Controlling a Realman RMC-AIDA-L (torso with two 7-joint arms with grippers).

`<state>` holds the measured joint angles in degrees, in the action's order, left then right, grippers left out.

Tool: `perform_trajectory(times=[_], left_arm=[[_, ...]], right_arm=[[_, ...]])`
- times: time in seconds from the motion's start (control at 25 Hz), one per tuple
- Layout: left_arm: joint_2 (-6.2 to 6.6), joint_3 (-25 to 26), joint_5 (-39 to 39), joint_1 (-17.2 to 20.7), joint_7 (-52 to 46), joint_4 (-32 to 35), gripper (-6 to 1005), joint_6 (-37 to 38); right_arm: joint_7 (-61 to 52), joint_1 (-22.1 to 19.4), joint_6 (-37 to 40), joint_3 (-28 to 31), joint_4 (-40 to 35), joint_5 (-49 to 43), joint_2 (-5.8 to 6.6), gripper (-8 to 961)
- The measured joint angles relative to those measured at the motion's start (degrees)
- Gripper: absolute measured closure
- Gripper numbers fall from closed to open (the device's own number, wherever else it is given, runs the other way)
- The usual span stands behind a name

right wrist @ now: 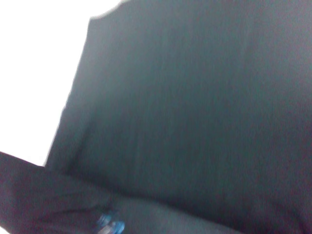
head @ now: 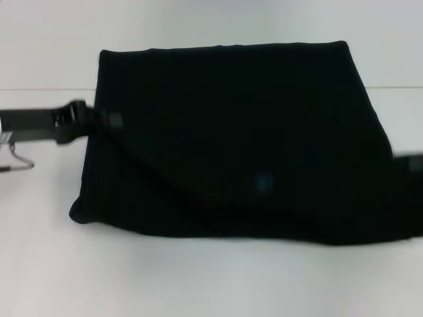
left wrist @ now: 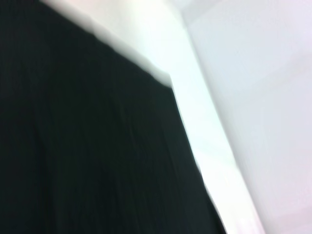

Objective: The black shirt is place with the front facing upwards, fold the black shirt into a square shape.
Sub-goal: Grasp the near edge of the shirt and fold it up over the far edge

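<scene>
Head view. The black shirt (head: 231,139) lies on the white desk (head: 198,284) in front of me as a broad, roughly four-sided shape, with the far edge straight and the near edge uneven. A fold ridge runs diagonally across it from the upper left toward the near edge. A small blue patch (head: 264,181) shows on the cloth near the middle. My left gripper (head: 109,120) reaches in from the left at the shirt's left edge, its tip against the dark cloth; I cannot tell whether those jaws are open or closed. My right gripper (head: 411,164) shows only as a dark piece at the right border, over the shirt's right side; the state of those jaws cannot be told either.

Left wrist view. Here the black shirt (left wrist: 83,146) fills most of the picture, and one corner of it meets the bright desk (left wrist: 204,146). This view also shows a paler grey surface (left wrist: 258,97) past the desk's edge. No jaws are visible.

Right wrist view. The black shirt (right wrist: 195,107) again fills the picture, with the white desk (right wrist: 39,73) to one side. A folded layer crosses one corner, and on it sits a small blue patch (right wrist: 111,224), seen closer than in the head view.
</scene>
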<state>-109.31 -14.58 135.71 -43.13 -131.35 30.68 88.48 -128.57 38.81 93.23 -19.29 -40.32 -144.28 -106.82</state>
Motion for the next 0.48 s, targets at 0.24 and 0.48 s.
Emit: perform_trajectory(times=[0.24,0.48], left_arm=[[-4.37,0.24,-12.12,1.27,7.30,-2.63,967,-14.24],[-6.86,0.06,-18.02,1.44,15.07,-4.71,968,-23.64]], right_arm=[[4.12,-0.52,-12.22,-0.09,3.81,11.28,-2.74,886],[11.05,0.61,-24.41,-0.12,4.80,16.24,-6.50,887]])
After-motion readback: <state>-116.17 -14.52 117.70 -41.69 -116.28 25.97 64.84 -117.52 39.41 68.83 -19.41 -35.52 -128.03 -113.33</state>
